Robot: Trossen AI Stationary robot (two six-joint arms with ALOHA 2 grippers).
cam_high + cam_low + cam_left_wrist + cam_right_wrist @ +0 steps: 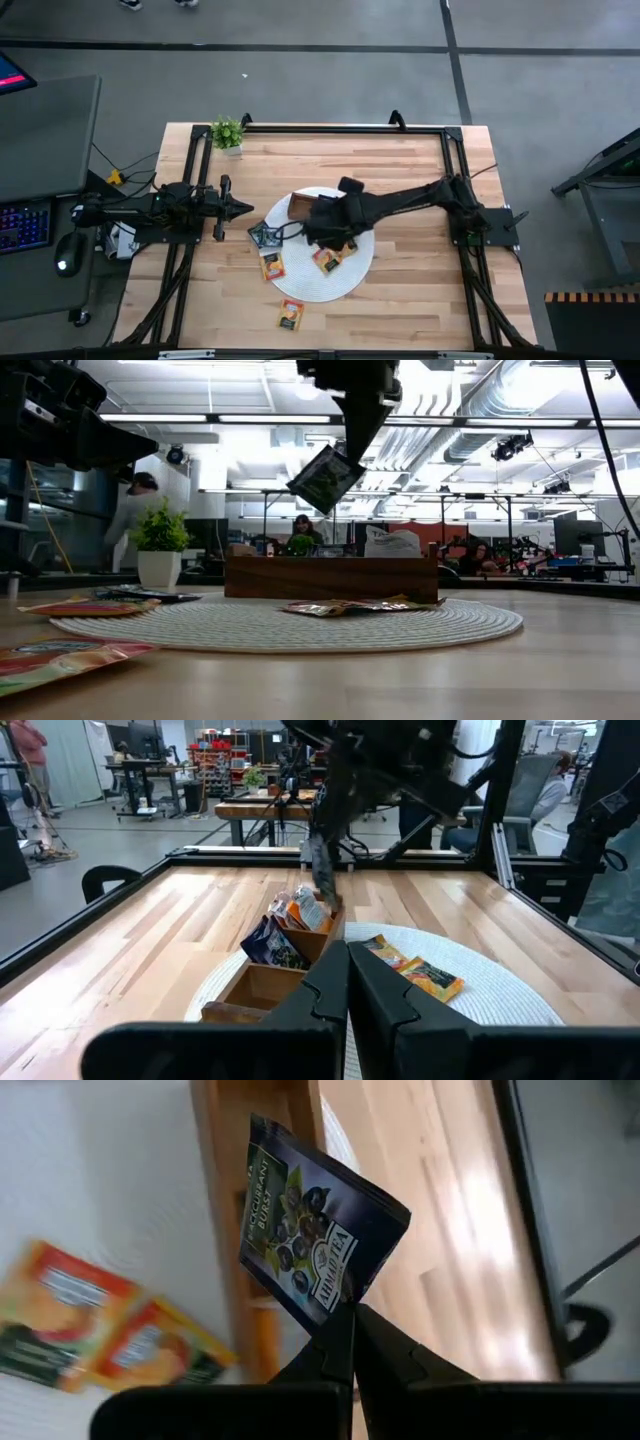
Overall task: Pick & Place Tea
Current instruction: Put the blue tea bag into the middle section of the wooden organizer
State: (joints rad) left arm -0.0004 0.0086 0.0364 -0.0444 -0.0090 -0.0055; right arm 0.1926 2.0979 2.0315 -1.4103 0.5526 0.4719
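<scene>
Holding a dark blackcurrant tea sachet (pixel 318 1230) pinched by one corner above the wooden box (pixel 301 207) on the round woven mat (pixel 300 285) mid-table, the right gripper (pixel 350 1308) should centre over the matching compartment before releasing, while the left gripper (pixel 347 982) waits clenched and empty near the table's left edge.

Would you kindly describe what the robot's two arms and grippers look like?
Both arms are dark, nearly black, and jointed, each mounted on a black frame at a table edge. The left gripper and right gripper each end in two dark, angular, tapering fingers. Thin black cables run beside the bases. Small light markings are visible.
</scene>
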